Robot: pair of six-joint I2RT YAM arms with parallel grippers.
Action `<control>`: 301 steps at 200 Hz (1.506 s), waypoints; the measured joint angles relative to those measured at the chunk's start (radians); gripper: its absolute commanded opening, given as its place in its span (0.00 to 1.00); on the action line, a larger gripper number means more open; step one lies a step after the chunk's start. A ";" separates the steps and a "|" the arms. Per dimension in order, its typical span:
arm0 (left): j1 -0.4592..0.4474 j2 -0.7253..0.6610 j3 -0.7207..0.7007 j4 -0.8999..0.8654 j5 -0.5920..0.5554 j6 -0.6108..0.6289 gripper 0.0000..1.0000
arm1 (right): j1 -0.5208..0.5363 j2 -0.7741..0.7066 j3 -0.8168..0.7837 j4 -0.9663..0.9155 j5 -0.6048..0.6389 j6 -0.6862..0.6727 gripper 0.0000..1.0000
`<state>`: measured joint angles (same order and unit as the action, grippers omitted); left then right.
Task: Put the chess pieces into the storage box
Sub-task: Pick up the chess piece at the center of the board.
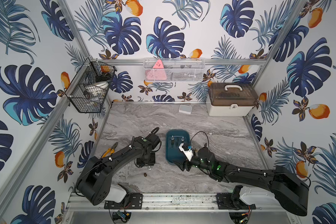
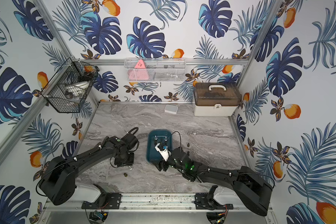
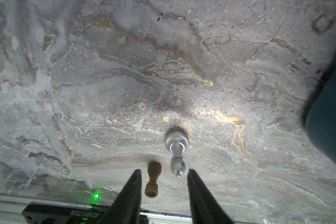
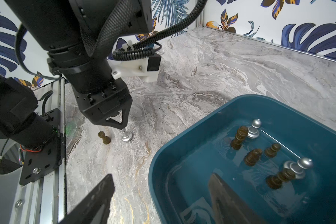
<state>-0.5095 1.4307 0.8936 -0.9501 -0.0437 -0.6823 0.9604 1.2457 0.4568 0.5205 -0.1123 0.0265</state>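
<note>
Upright silver chess piece [image 3: 176, 153] on grey marble tabletop [image 3: 105, 77], long axis vertical, narrow top up between parted left fingers [image 3: 132, 194], not clenched, other pieces [image 4: 239, 137] standing in teal storage box [image 4: 182, 135], right fingers [image 4: 97, 199] released, leaf-print walls [image 1: 163, 38].

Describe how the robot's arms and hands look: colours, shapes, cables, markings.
The left arm and right arm are matte black with boxy joints and white bases. Thin black cables with white ties run along them; a ribbed hose loops at the left wrist. A white mount sits at each wrist. The left hand and right hand have black tapering fingers.
</note>
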 measured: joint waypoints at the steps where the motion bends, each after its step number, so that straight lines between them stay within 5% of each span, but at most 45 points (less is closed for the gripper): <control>1: 0.000 0.002 -0.001 0.001 0.001 0.000 0.42 | 0.000 0.000 0.000 0.000 0.001 0.000 0.79; 144: -0.027 0.040 -0.065 0.090 0.021 -0.022 0.26 | 0.003 0.015 0.010 -0.003 0.023 0.000 0.79; 301: -0.028 0.053 -0.063 0.120 0.010 -0.003 0.21 | 0.010 0.018 0.018 -0.015 0.029 -0.001 0.79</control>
<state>-0.5373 1.4837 0.8303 -0.8303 -0.0338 -0.6849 0.9699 1.2636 0.4744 0.5053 -0.0837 0.0254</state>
